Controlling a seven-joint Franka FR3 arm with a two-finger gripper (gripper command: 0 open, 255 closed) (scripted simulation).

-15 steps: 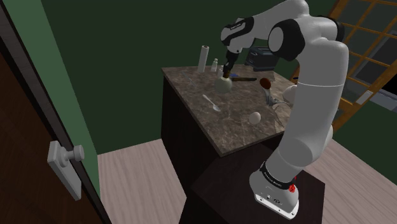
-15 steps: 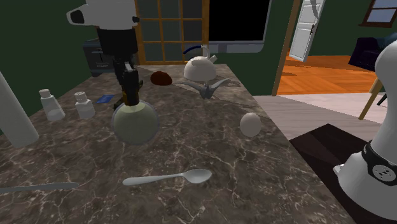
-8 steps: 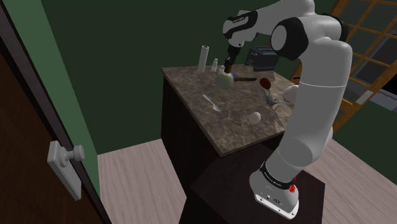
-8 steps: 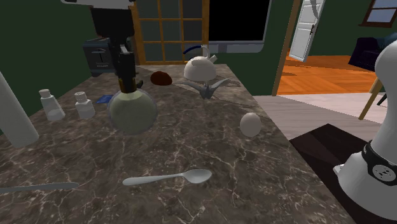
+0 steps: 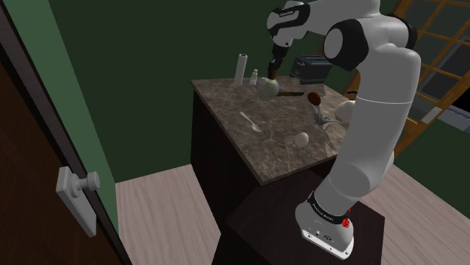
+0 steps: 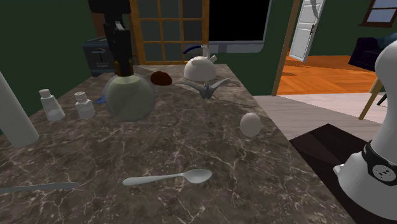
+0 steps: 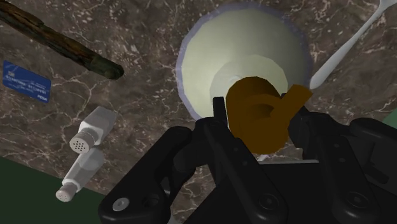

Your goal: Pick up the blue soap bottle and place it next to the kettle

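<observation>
The black two-finger gripper (image 6: pixel 122 63) pinched the round pale-green soap bottle (image 6: pixel 130 98) by its brown cap (image 7: pixel 253 107), seemingly to carry it clear of the dark marble counter (image 6: pixel 210 153).

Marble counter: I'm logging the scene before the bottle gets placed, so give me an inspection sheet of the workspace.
Surface: dark veined marble counter.
Job's things: soap bottle, round, pale greenish, brown pump; kettle, white, standing apart from it.
Clutter: spoon, white ball, two shakers, tall white cylinder, brush, blue card.
Grippers: gripper shut on the soap bottle's pump.
Cables: nothing seen.
Surroundings: green walls, wooden-paned door, black area behind the kettle.
</observation>
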